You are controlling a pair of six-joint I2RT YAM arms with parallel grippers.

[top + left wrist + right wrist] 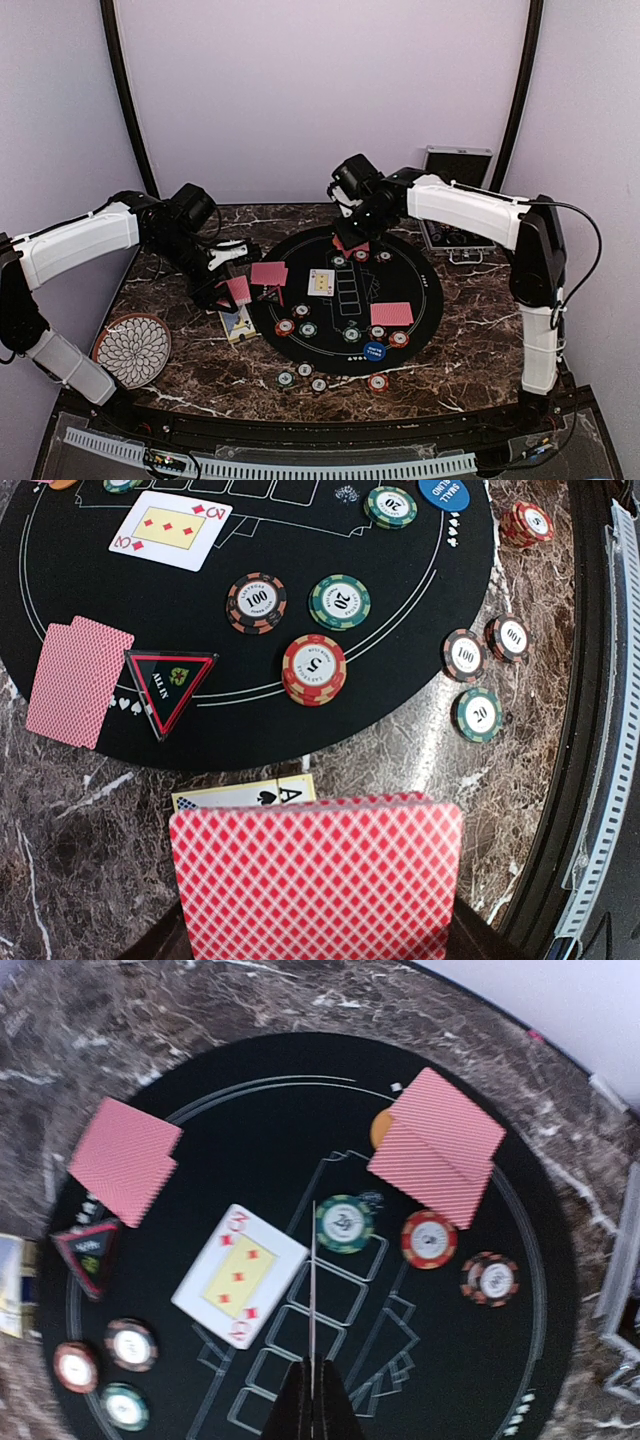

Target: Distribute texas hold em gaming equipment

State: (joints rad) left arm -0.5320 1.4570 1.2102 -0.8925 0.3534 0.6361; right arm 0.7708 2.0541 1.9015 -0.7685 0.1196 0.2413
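Dealing of the community cards is judged to be the step in hand. A single card (313, 1280) is pinched by the right fingers (313, 1410), which are closed fully on it. From the wrist it is seen edge-on, held upright over the row of printed boxes (300, 1332) in the middle of the black mat (480, 1360).

One three of diamonds (240, 1276) lies face up just beside that row. Pairs of red-backed cards (440, 1145) are set face down near the mat's rim. Small stacks of chips (314, 668) are spread over the mat and onto the marble desk (60, 860) at its near side, so the player places appear to be served.

The left fingers (225, 283) are clamped on the deck (315, 880), which is held red backs up above the desk, just off the mat's left edge.

For the next move, the held card probably has to be lowered and turned from upright to flat, face up. It should be laid next to the three of diamonds without overlapping it. A green chip (345, 1223) sits at the far end of the boxes and should be cleared on the way down. Release is best left until the card lies flat, since a card let go on edge may fall face down or slide. The deck can be kept where it is until another card is wanted.
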